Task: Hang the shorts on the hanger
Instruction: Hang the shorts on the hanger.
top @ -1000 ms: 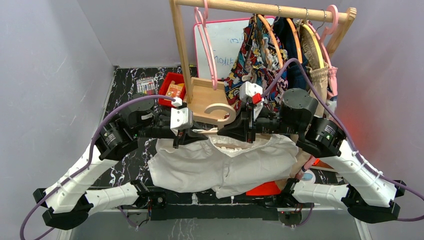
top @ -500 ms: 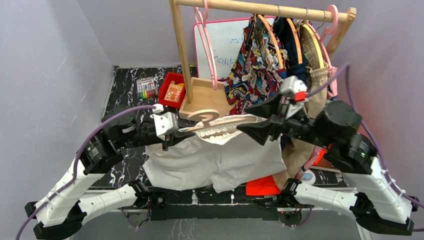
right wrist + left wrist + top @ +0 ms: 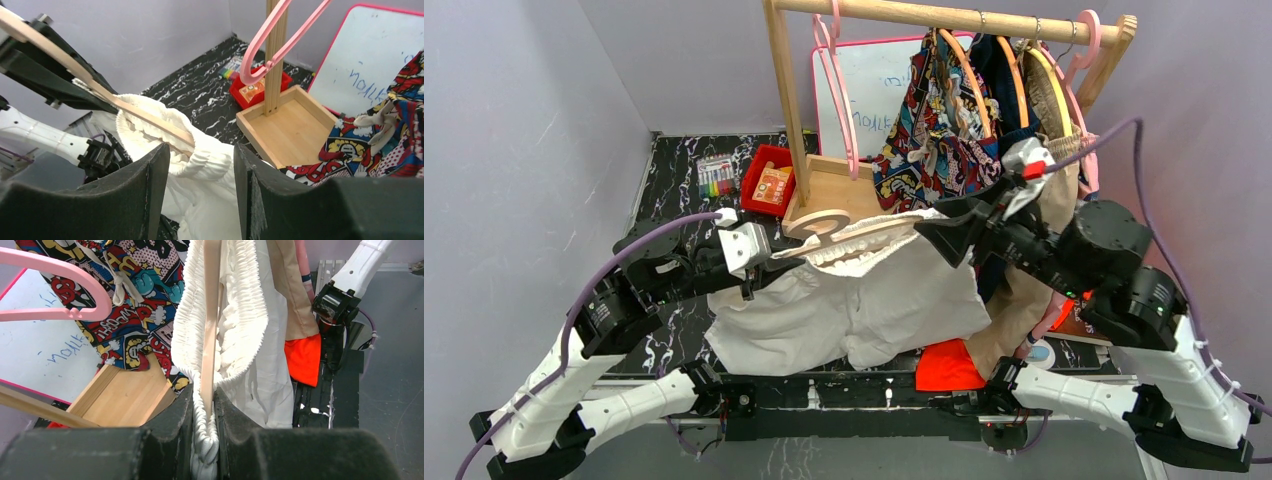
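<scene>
Your top view looks down from above and behind the arm bases. It faces the far edge of the table (image 3: 669, 170) and the wooden rack (image 3: 786, 100) there, and stands far enough back to take in both arms. Your left wrist view sits just behind the left gripper (image 3: 204, 395). It looks along the hanger (image 3: 210, 315) toward the table's right edge, very close to the shorts (image 3: 240, 315). Your right wrist view looks out between the right gripper (image 3: 200, 150) fingers toward the far left corner, close on the waistband. All three views share the hanger, the shorts, a pink hanger (image 3: 50, 314) and the whiteboard (image 3: 874, 90).
</scene>
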Controlling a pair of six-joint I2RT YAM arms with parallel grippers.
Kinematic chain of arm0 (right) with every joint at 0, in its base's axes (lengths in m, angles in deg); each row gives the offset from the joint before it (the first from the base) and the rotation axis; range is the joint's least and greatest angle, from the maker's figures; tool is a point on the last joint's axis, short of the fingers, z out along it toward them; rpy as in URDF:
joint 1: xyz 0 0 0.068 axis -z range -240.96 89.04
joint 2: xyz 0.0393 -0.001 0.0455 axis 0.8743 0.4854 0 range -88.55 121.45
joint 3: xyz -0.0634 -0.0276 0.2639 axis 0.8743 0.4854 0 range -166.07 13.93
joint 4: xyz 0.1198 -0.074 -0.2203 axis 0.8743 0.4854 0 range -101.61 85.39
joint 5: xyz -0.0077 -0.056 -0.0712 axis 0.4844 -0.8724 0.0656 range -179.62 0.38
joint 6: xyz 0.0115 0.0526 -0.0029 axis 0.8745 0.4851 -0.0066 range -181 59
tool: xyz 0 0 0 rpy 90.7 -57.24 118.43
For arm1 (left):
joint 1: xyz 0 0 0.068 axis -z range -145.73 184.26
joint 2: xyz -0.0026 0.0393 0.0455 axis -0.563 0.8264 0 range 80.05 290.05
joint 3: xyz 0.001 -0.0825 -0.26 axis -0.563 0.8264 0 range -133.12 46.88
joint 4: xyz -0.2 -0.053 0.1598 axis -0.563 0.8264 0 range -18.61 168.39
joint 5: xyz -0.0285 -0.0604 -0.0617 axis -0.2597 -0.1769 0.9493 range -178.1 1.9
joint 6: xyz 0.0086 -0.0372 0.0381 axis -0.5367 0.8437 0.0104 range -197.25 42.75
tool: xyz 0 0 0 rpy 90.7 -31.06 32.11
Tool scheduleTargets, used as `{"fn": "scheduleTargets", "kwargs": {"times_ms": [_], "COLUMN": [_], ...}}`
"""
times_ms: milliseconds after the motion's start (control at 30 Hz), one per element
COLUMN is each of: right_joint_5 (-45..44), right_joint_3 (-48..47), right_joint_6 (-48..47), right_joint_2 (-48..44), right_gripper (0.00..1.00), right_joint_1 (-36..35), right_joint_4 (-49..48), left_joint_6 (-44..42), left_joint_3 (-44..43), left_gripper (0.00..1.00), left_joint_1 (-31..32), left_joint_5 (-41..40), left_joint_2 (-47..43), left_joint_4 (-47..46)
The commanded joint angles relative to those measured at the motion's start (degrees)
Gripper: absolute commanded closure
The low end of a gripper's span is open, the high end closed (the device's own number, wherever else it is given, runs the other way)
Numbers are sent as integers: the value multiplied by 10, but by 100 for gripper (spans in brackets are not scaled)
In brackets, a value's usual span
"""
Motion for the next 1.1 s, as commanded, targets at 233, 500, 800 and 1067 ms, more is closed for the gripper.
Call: {"fn": "scheduleTargets", "kwargs": {"times_ms": [233,500,800,1067], "right_joint_5": [-27,-4,89,120], "right_joint_3": [-9,-13,-13,-14], "right_joint_6": [15,15,34,36], "right_joint_2": [28,31,45,61], "right_gripper": [52,92,100,100], "right_joint_1": [-2,-1,-1,-1], "right_joint_4": [2,4,-40,-60], "left_joint_6": [7,6,12,14], "left_joint_3": [-12,-10,-10,-10], "left_gripper": [100,100,100,100], "left_joint_1": [-2,-2,-2,-2], "left_joint_5": [-3,-5,13,15], "left_joint_2": [-2,-2,8,12], "left_joint_4": [-44,-48,-59,-67]}}
